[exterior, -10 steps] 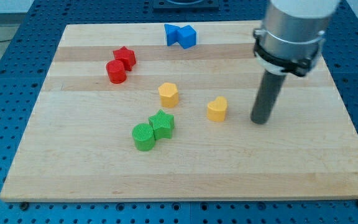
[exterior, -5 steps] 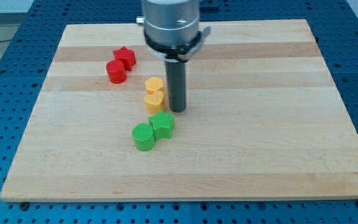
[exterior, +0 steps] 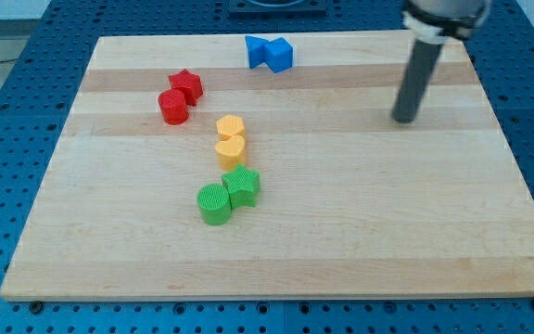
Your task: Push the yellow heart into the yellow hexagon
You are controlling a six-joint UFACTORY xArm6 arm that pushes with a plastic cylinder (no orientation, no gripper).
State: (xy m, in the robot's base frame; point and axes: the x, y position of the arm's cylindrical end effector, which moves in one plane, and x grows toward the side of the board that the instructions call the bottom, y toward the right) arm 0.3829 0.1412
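The yellow heart (exterior: 231, 151) lies near the board's middle, touching the yellow hexagon (exterior: 230, 127) just above it. My tip (exterior: 402, 120) stands on the board far to the view's right of both, well apart from every block.
A red star (exterior: 186, 86) and red cylinder (exterior: 172, 108) sit together at the upper left. A green star (exterior: 242, 185) and green cylinder (exterior: 215, 204) sit just below the yellow heart. Two blue blocks (exterior: 269, 53) lie near the top edge of the wooden board (exterior: 489, 213).
The tip swept left, pushing the yellow heart against the hexagon and shifting both left. It has since pulled away to the upper right. The yellow blocks now rest touching.
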